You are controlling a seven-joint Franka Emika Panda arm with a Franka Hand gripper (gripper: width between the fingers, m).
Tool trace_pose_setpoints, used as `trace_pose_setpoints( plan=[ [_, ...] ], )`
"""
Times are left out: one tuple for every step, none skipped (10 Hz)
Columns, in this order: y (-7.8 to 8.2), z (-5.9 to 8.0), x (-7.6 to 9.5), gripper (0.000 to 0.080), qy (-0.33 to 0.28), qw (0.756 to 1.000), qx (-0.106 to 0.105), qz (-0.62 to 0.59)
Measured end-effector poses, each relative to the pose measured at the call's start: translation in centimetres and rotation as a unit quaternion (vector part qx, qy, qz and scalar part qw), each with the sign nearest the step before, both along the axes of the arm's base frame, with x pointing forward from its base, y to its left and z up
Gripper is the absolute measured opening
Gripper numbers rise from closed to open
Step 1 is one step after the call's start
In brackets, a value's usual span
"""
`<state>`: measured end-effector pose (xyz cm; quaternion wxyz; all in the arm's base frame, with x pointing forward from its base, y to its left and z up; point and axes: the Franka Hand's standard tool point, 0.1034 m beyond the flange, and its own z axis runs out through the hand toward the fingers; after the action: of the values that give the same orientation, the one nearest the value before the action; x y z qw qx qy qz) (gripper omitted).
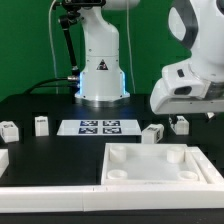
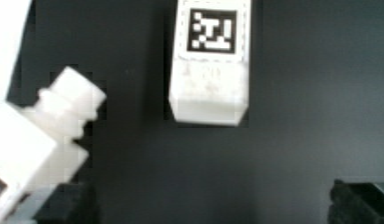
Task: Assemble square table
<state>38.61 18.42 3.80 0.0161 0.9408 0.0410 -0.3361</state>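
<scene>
Hanging over the black table toward the exterior view's right, the white arm's two-finger gripper is seen with its dark fingertips spread wide apart. Nothing is held between them.

In the wrist view, a small white plastic leg with a black-and-white tag is shown lying on the dark surface. A second white leg lies tilted beside it, apart from it. Neither is touched by the fingertips.

In the exterior view, the large white plastic square slab is laid flat near the front, with its rimmed hollow face turned up and round recesses visible at its corners. Two small white legs stand toward that view's left, well apart from the slab. Two more are placed just behind the slab's far edge, beneath the gripper.

The flat white marker board lies between these pairs, in front of the white robot base. A long thin white bar is seen just beside the slab on the exterior view's right.
</scene>
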Motion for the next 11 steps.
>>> trace_pose_setpoints(
  plan=[
    [-0.1,-0.1,-0.1,0.0648,0.03,1.0,-0.005,0.001],
    [-0.2,-0.2,-0.3,0.0648,0.058,0.998,-0.01,0.001],
    [-0.2,-0.3,-0.9,0.0648,0.103,0.994,-0.022,-0.009],
    [0.0,-1.1,-1.1,0.0648,0.113,0.993,-0.027,-0.027],
    [0.0,-1.0,-1.0,0.0648,0.11,0.993,-0.026,-0.026],
    [0.0,-1.0,-1.0,0.0648,0.109,0.993,-0.026,-0.026],
    [0.1,-1.1,-1.1,0.0648,0.111,0.993,-0.026,-0.027],
    [0.6,-1.7,-2.1,0.0648,0.112,0.992,-0.029,-0.042],
    [1.1,-2.4,-3.7,0.0648,0.116,0.992,-0.031,-0.044],
    [1.3,-3.0,-5.1,0.0648,0.122,0.991,-0.029,-0.05],
    [0.8,-3.4,-5.8,0.0648,0.133,0.989,-0.028,-0.058]
  ],
)
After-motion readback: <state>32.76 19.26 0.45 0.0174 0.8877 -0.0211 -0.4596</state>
